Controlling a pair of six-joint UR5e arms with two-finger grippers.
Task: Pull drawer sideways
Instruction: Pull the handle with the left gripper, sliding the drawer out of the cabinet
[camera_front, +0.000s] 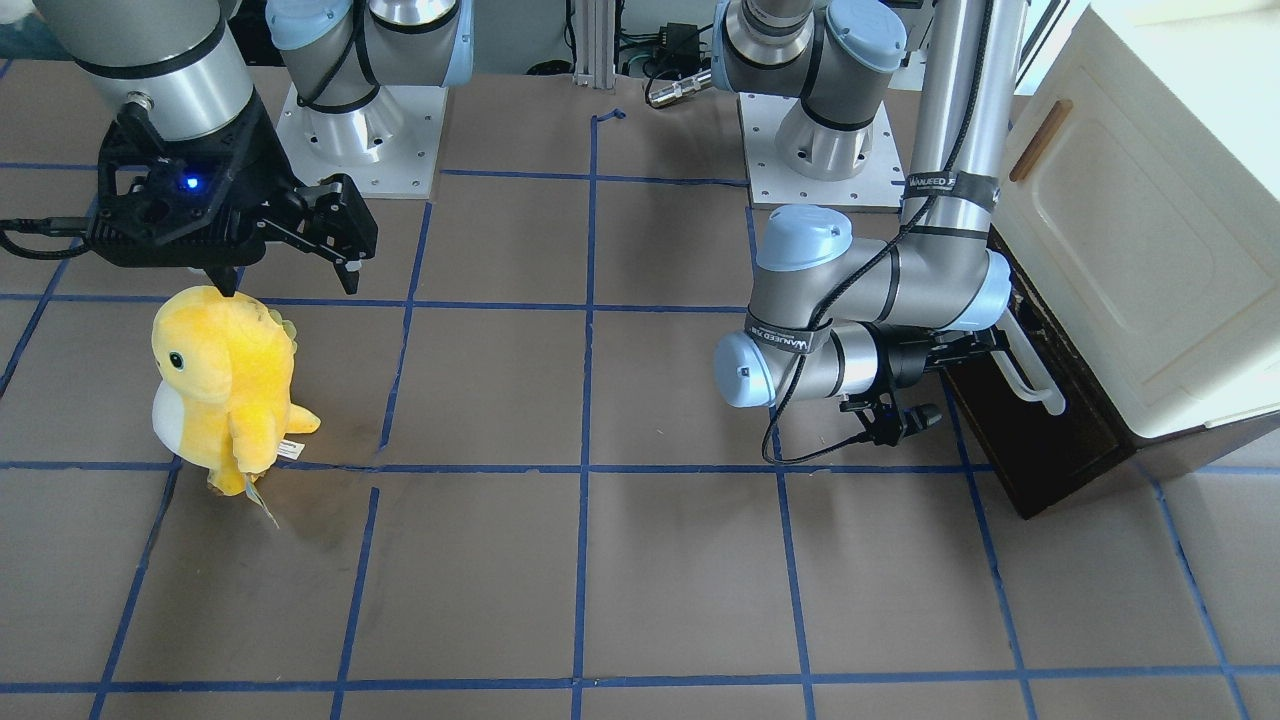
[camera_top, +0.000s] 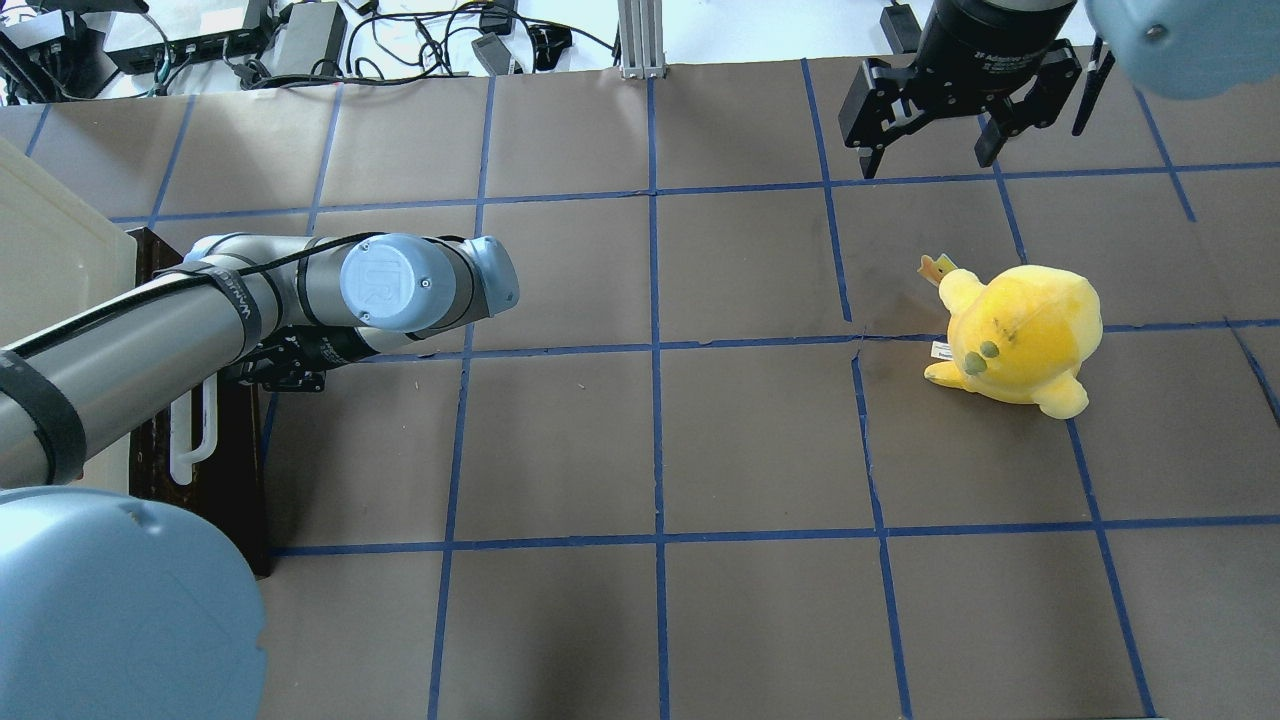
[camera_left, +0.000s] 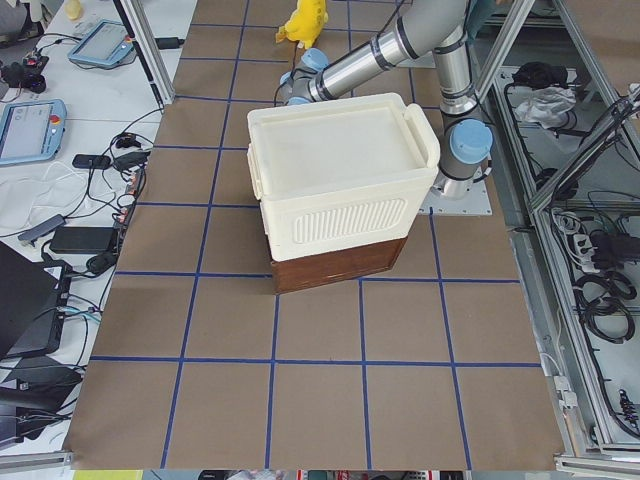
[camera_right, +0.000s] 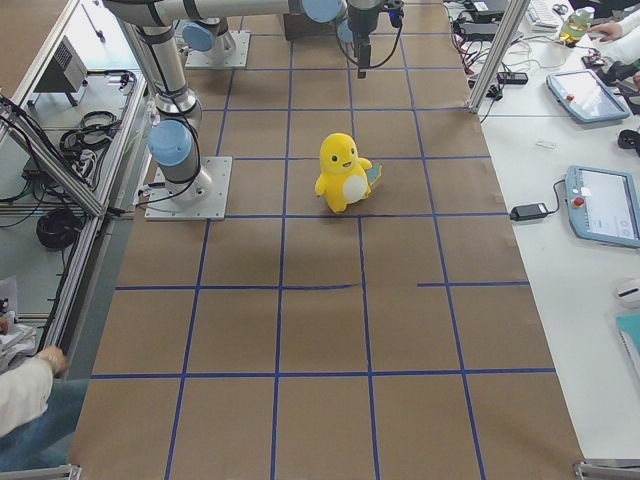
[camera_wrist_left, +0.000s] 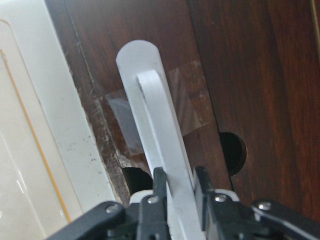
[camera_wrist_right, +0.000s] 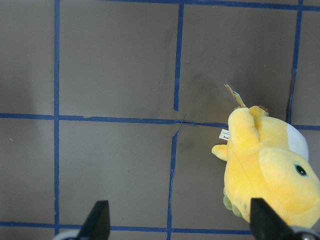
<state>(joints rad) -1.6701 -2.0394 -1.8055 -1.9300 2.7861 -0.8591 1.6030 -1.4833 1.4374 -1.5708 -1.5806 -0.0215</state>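
The drawer's (camera_front: 1062, 450) white bar handle (camera_wrist_left: 160, 132) sits pinched between the left jaws, likely its most rigid hold; right jaws spread.

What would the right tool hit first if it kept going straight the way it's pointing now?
Most likely the bare table: the right tool points down at it, open. The yellow plush toy sits close on one side, so one finger might brush it; depth is unclear.
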